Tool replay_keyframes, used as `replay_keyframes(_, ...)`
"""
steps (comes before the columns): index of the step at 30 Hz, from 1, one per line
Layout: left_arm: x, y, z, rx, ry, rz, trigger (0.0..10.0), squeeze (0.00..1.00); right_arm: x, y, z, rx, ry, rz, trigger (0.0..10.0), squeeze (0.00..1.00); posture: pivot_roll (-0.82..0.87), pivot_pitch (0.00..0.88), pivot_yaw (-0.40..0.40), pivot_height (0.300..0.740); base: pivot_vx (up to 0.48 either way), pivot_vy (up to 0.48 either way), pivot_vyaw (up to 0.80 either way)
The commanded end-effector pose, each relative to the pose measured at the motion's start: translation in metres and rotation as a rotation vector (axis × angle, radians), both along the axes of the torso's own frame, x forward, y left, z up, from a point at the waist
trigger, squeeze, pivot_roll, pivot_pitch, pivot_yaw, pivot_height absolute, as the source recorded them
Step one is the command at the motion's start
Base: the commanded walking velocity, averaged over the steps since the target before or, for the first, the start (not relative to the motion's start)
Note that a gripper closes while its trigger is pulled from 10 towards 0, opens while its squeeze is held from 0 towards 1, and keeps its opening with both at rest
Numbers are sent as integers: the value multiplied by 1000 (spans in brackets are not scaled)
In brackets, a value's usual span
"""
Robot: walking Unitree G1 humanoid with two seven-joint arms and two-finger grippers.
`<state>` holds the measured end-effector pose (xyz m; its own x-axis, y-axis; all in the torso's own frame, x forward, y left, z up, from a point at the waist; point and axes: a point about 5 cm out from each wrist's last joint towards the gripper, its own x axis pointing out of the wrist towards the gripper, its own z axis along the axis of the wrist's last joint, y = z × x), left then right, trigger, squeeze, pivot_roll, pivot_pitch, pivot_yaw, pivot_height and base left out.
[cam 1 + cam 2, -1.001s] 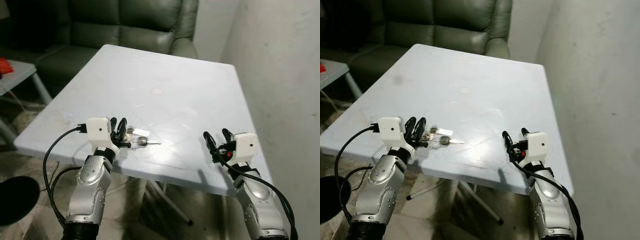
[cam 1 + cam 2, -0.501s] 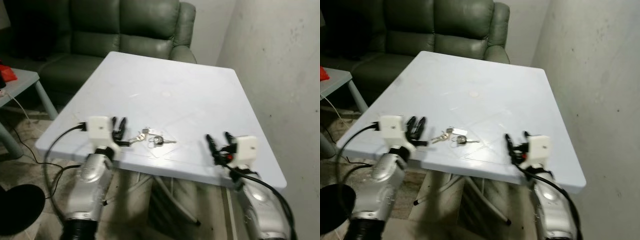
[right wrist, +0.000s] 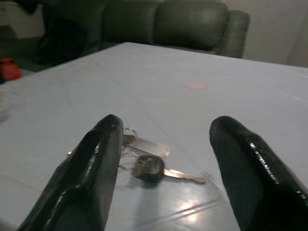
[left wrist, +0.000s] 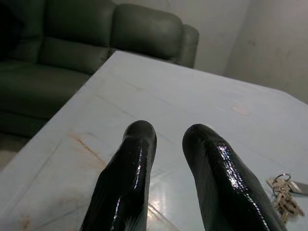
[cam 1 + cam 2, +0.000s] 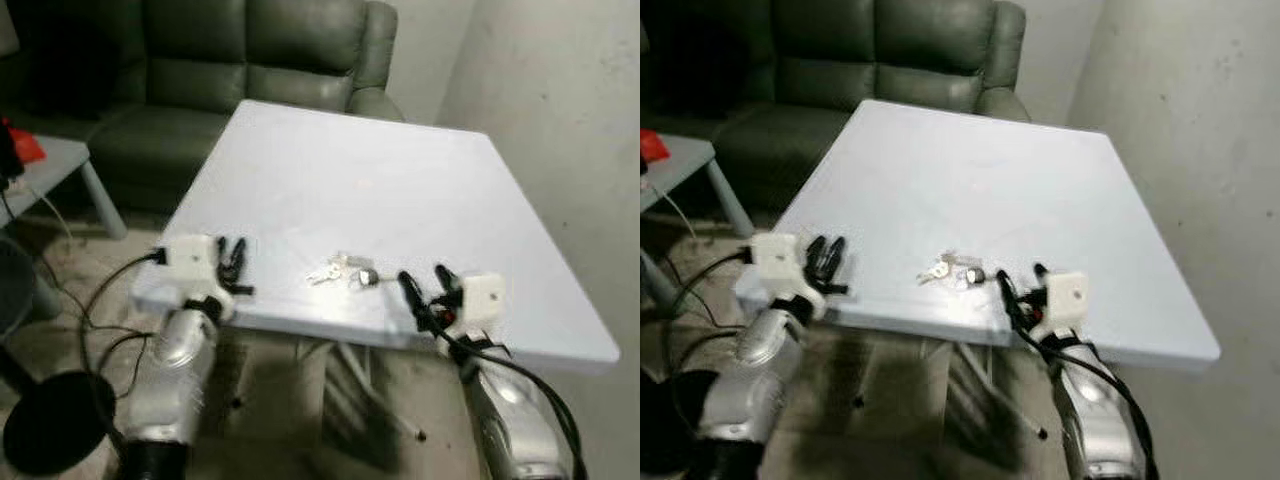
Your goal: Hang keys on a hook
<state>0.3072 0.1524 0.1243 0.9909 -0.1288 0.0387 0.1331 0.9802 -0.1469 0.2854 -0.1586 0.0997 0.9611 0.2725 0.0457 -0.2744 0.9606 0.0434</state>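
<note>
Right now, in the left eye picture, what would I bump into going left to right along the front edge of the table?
Left gripper at the table's left front corner → keys lying on the table → right gripper, open, just right of the keys.

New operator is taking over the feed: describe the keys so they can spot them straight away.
Find the pale blue table in front of the dark green sofa. Near its front edge, just ahead of the right claw, lies the bunch of keys. It is the only loose thing on the tabletop: silvery keys on a ring, one with a dark round head.
</note>
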Motion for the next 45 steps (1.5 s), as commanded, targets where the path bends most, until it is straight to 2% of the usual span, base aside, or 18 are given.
replay_keyframes(1, 2, -12, 3, -5, -9, -34, 10000, 0, -1, -12, 1, -12, -1, -28, 10000, 0, 43, 0, -80, 740, 0, 480, 0)
replay_keyframes(10, 1, -10, 2, -15, -7, -22, 10000, 0, -1, -9, 0, -15, 2, -17, 10000, 0, 55, 0, -84, 740, 0, 463, 0)
replay_keyframes(18, -3, -13, 0, -8, 2, -43, 10000, 0, 0, -12, 0, -34, 4, -16, 10000, 0, 59, 0, -90, 740, 0, 0, 0)
replay_keyframes(22, -2, -11, -3, -1, 36, -29, 10000, 0, 1, -12, 0, -35, 5, -15, 10000, 0, 61, 0, -92, 740, 0, 0, 0)
replay_keyframes(26, -2, -11, -1, -11, 22, -34, 10000, 0, 1, -11, 0, -36, 3, -5, 10000, 0, 62, 0, -92, 740, 0, 0, 0)
replay_keyframes(45, -2, -10, 2, -14, 15, -37, 10000, 0, 1, -8, 0, -32, -1, 1, 10000, 0, 63, 0, -85, 740, 333, 0, 0)
